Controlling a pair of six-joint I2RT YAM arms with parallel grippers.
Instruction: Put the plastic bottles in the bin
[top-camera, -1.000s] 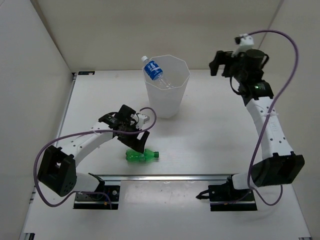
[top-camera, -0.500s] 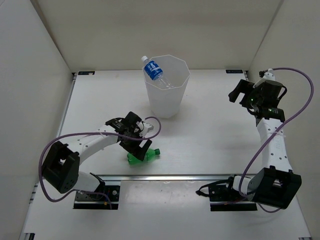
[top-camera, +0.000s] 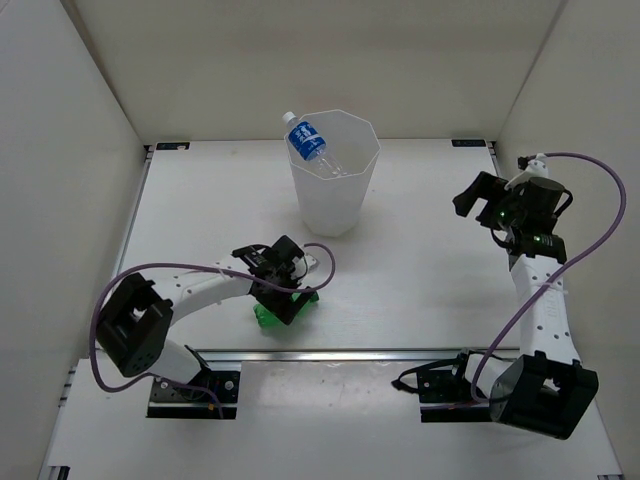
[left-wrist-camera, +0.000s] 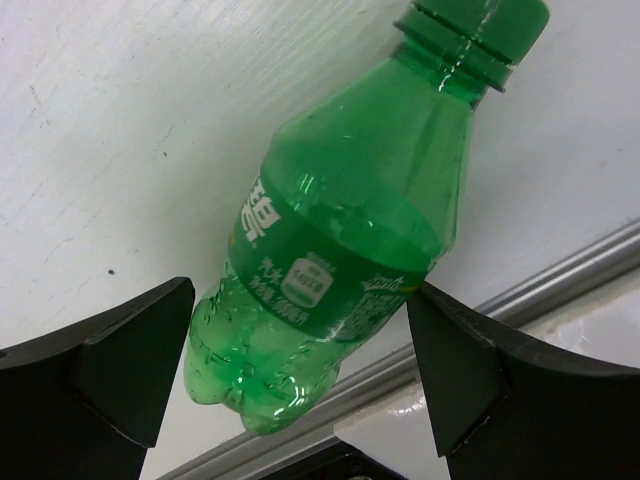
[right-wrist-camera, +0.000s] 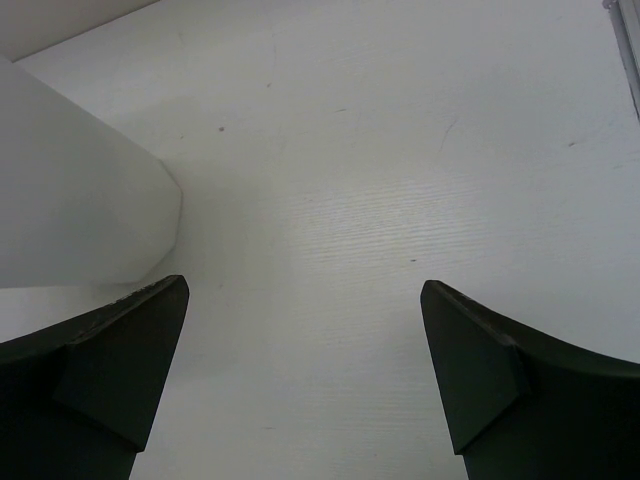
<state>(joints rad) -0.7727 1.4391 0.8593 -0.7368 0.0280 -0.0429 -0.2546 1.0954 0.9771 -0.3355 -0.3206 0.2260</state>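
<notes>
Over the green bottle (left-wrist-camera: 340, 270) — left gripper (left-wrist-camera: 300, 305) hangs spread.

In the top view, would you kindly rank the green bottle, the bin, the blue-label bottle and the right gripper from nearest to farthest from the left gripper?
1. Green bottle, lying between the open jaws of the left gripper, by the near edge.
2. Bin, farther back, mid-table.
3. Blue-label bottle, sticking out at the bin's back-left rim.
4. Right gripper, raised on the right side.
</notes>
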